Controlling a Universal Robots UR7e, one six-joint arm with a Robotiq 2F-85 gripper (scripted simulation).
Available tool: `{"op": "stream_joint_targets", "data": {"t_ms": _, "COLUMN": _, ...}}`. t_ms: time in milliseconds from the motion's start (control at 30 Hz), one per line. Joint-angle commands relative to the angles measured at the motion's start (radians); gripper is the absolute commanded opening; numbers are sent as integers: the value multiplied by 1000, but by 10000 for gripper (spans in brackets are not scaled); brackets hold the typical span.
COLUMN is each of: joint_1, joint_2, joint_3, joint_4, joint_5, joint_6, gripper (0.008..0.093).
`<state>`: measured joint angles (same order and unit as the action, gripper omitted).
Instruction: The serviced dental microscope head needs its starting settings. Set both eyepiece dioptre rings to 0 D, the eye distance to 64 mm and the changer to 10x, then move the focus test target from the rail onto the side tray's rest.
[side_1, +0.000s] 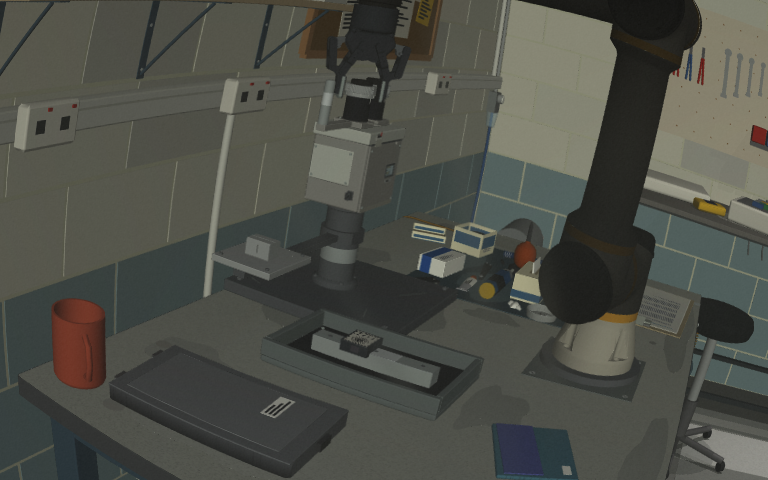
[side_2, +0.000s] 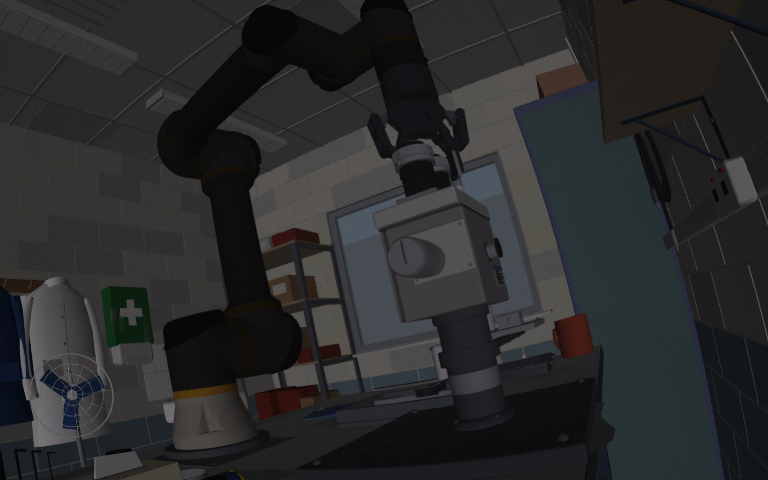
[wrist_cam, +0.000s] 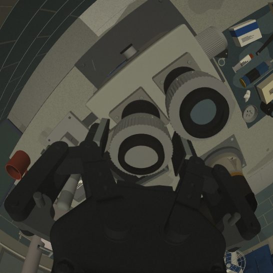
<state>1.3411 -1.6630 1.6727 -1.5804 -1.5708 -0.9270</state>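
Observation:
The second eyepiece (wrist_cam: 200, 104) is mostly hidden behind the first in the side camera. The near eyepiece's ribbed dioptre ring (wrist_cam: 140, 145) (side_1: 361, 89) (side_2: 412, 153) sits between the fingers of my gripper (wrist_cam: 139, 149) (side_1: 365, 85), which is closed on it and grips it. Both eyepieces stand on top of the grey microscope head (side_1: 354, 164) (side_2: 444, 257). A large round knob (side_2: 415, 256) sits on the head's side. The dark focus test target (side_1: 361, 342) rests on the grey rail (side_1: 375, 358) in the front tray. The side tray (side_1: 261, 260) with its small rest (side_1: 261, 247) is left of the column.
A thin post (side_1: 324, 105) rises just left of the gripper beside the eyepieces. A red mug (side_1: 79, 342) and a flat dark case (side_1: 226, 407) lie on the table's left front. Boxes and small items (side_1: 470, 255) crowd the back right by my arm's base (side_1: 594, 345).

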Motion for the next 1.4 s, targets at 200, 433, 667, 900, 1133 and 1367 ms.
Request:
{"op": "stream_joint_targets", "data": {"t_ms": 200, "joint_1": 0, "joint_2": -1, "joint_3": -16, "joint_4": 15, "joint_5": 0, "joint_6": 0, "gripper": 660}}
{"op": "stream_joint_targets", "data": {"t_ms": 433, "joint_1": 0, "joint_2": 0, "joint_3": -58, "joint_4": 56, "joint_5": 0, "joint_6": 0, "gripper": 660}}
{"op": "stream_joint_targets", "data": {"t_ms": 667, "joint_1": 0, "joint_2": 5, "joint_3": -119, "joint_4": 113, "joint_5": 0, "joint_6": 0, "gripper": 660}}
{"op": "stream_joint_targets", "data": {"t_ms": 900, "joint_1": 0, "joint_2": 11, "joint_3": -178, "joint_4": 165, "joint_5": 0, "joint_6": 0, "gripper": 660}}
{"op": "stream_joint_targets", "data": {"t_ms": 1133, "joint_1": 0, "joint_2": 16, "joint_3": -212, "joint_4": 195, "joint_5": 0, "joint_6": 0, "gripper": 660}}
{"op": "stream_joint_targets", "data": {"t_ms": 1367, "joint_1": 0, "joint_2": 17, "joint_3": -218, "joint_4": 201, "joint_5": 0, "joint_6": 0, "gripper": 660}}
